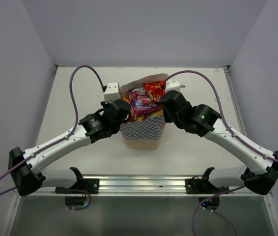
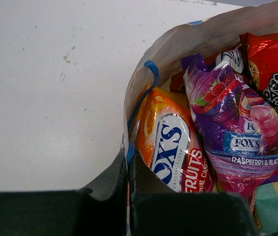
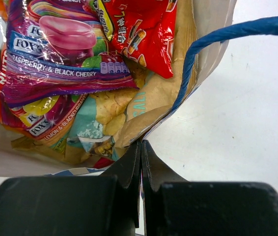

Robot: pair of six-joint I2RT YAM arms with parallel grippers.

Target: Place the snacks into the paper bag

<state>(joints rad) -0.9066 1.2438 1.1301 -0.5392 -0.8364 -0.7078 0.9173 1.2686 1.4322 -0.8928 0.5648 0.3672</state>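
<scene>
The blue-and-white checked paper bag [image 1: 141, 130] stands upright at the table's middle, full of snacks. I see a purple packet [image 1: 141, 104], a red packet [image 1: 154, 90] and an orange-white packet [image 2: 171, 147] inside it. In the right wrist view a tan-brown packet [image 3: 129, 115] lies under the purple one [image 3: 60, 54]. My left gripper [image 2: 127, 157] is shut on the bag's left wall [image 2: 134, 98]. My right gripper [image 3: 141, 147] is shut on the bag's right wall [image 3: 208, 54]. Blue string handles [image 3: 212, 39] hang at both rims.
The white table [image 1: 203, 147] runs all round the bag. Purple cables [image 1: 80, 78] loop over it behind both arms. A metal rail [image 1: 139, 183] lies along the near edge. Grey walls close off the left, right and back.
</scene>
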